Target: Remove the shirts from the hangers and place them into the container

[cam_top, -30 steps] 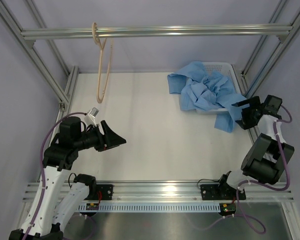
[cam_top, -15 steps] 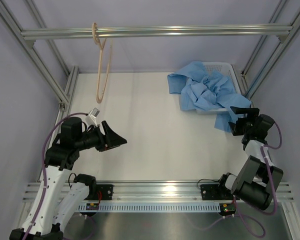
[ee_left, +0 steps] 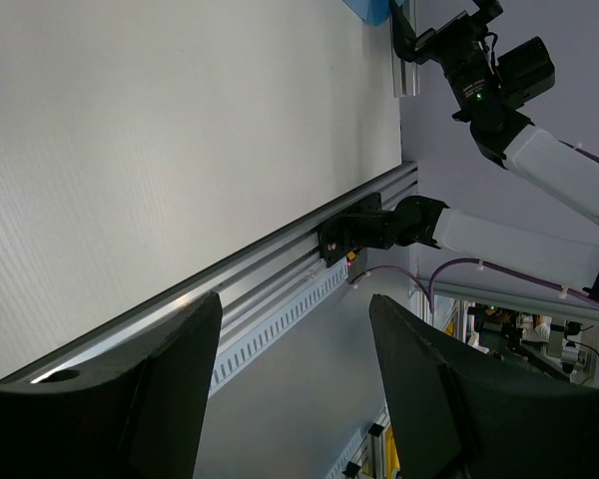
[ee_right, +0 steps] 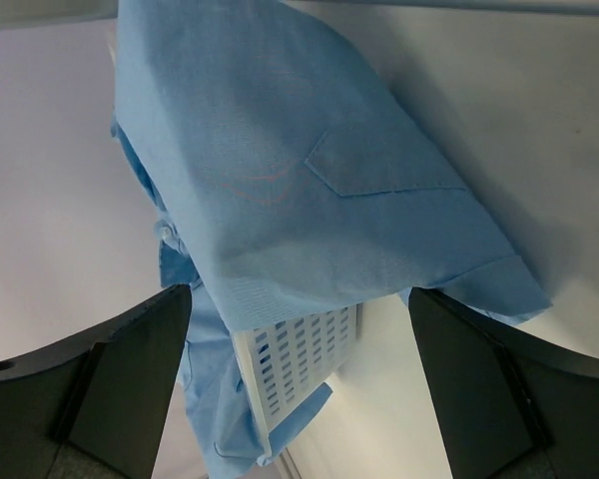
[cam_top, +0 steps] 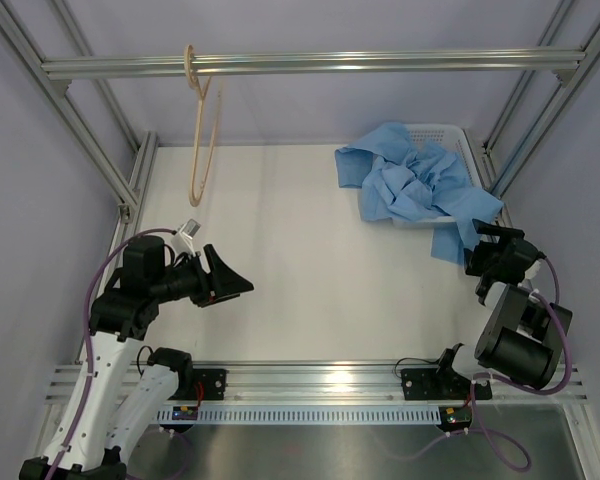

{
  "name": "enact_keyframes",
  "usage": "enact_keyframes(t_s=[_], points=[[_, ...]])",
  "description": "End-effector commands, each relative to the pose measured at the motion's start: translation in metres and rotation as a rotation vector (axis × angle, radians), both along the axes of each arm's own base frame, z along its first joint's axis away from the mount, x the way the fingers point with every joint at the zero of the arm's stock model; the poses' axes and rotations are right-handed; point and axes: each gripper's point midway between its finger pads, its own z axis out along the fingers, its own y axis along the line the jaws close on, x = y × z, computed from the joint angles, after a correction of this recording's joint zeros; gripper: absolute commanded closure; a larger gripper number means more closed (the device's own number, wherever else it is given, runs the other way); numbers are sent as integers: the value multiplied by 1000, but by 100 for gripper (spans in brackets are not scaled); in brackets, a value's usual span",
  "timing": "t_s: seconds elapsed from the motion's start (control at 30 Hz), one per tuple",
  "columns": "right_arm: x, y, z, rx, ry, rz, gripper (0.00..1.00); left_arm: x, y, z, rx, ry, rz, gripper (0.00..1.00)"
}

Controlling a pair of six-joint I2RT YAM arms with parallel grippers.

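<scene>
- light blue collared cloth shirt (cam_top: 412, 185): crumpled in a heap on the small white perforated plastic basket (cam_top: 458, 130) at the far right of the white table (cam_top: 280, 250). cloth spills over the basket's left and near rims, and one flap hangs down to the table.
- thin pale tan wooden hanger (cam_top: 202, 140): bare, hooked on the aluminium cross rail (cam_top: 380, 62), far left.
- right gripper (cam_top: 490, 252): fingers spread wide, nothing between them, just beside the hanging flap.
- left gripper (cam_top: 230, 282): fingers parted, empty, above the near left of the table, well apart from the shirt.
</scene>
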Motion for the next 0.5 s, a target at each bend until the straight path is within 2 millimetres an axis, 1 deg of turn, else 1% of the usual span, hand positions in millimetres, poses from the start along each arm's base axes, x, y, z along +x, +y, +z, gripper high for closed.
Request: enact_keyframes(t_s=[0.0, 0.07, 0.1, 0.13, 0.2, 0.23, 0.27, 0.3, 0.33, 0.37, 0.43, 0.47], points=[[4, -21, 19, -90, -60, -82, 1, -6, -3, 10, -25, -23, -24, 34], [8, -23, 20, -121, -49, -64, 1, -6, -3, 10, -27, -19, -24, 34], [12, -26, 24, -149, -46, -53, 1, -5, -3, 11, -26, -19, -23, 34], [14, -27, 21, -156, -33, -49, 1, -6, -3, 10, -23, -17, -23, 34], [19, -34, 27, -196, -35, -54, 1, -6, -2, 9, -18, -8, -21, 34], [21, -36, 25, -204, -24, -51, 1, -7, -2, 8, -17, -1, -22, 34], [27, -40, 33, -237, -34, -41, 1, -7, -2, 8, -16, -2, -23, 34], [30, -41, 30, -242, -19, -30, 1, -7, -2, 7, -13, 4, -21, 34], [34, -41, 32, -259, -21, -13, 0, -8, -1, 7, -12, 9, -21, 34], [42, -44, 44, -304, -32, 12, 1, -9, -1, 6, -10, 12, -22, 34], [45, -47, 38, -312, 16, 32, 1, -9, -1, 3, -4, 22, -19, 34], [50, -50, 44, -332, 12, 37, 2, -10, -1, 2, -4, 24, -19, 34]])
